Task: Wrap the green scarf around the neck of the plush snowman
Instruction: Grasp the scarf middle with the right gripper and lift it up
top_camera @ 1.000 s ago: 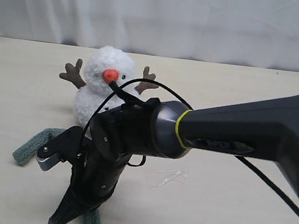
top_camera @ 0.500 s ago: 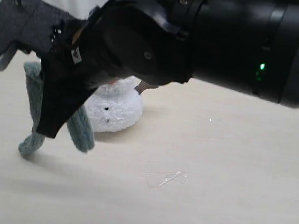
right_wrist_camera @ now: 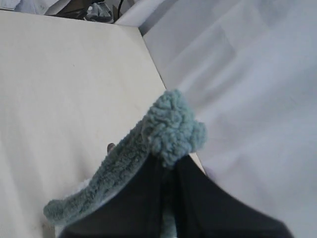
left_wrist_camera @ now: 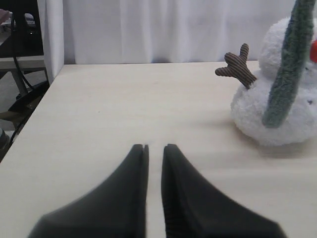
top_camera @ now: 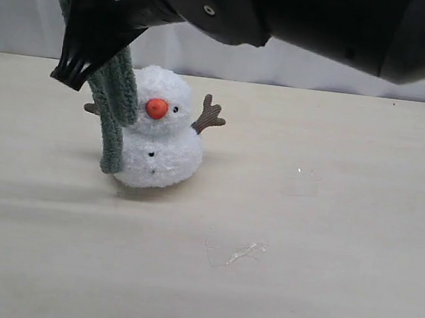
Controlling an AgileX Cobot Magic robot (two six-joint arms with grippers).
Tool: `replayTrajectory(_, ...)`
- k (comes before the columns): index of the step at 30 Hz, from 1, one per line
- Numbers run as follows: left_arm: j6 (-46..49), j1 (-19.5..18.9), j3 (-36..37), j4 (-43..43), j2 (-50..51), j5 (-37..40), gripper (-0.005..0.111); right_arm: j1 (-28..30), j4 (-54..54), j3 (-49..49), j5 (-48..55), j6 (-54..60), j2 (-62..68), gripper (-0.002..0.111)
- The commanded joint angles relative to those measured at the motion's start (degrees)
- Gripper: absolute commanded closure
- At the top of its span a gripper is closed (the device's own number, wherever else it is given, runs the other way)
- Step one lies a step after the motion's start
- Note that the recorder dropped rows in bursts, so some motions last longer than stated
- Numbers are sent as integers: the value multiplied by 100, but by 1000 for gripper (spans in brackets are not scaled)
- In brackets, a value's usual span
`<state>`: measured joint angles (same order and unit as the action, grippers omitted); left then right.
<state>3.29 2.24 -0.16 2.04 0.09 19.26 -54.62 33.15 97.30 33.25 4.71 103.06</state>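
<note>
The plush snowman [top_camera: 166, 152] stands upright on the table, orange nose toward the camera. My right gripper [top_camera: 72, 72] reaches across from the right, high above and left of its head, shut partway along the green scarf [top_camera: 115, 102]. The scarf hangs straight down on the left of the snowman, covers most of one brown arm, and ends just above the table. In the right wrist view the scarf [right_wrist_camera: 168, 129] bunches over the right gripper [right_wrist_camera: 168, 166]. My left gripper [left_wrist_camera: 154, 147] hovers low, apart from the snowman [left_wrist_camera: 252, 114], its fingers almost together and holding nothing. The scarf [left_wrist_camera: 287, 64] hangs in front of the snowman there.
A scrap of clear film [top_camera: 236, 252] lies on the table in front of the snowman. A white curtain [top_camera: 322, 72] closes off the back. The left wrist view shows the table's side edge [left_wrist_camera: 29, 116], with chair legs and cables beyond it.
My right gripper rose from the table in front of the snowman to high above and left of it, lifting the scarf clear of the table. The snowman has not moved.
</note>
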Motion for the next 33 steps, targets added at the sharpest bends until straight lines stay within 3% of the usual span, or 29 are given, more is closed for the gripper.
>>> replayTrajectory(1,-30,47,16,10,-9,-72,95,50,129,64,-121,-87,141,104)
replayTrajectory(10,-30,47,16,10,-9,-72,95,222,1771,64,-319,-758,480,104)
replayTrajectory(18,-30,47,16,10,-9,-72,95,571,1925,64,-445,-849,610,104)
replayTrajectory(23,-30,47,16,10,-9,-72,95,651,2708,64,-631,-835,610,104)
replayTrajectory(33,-30,47,16,10,-9,-72,95,664,3066,64,-34,430,702,104)
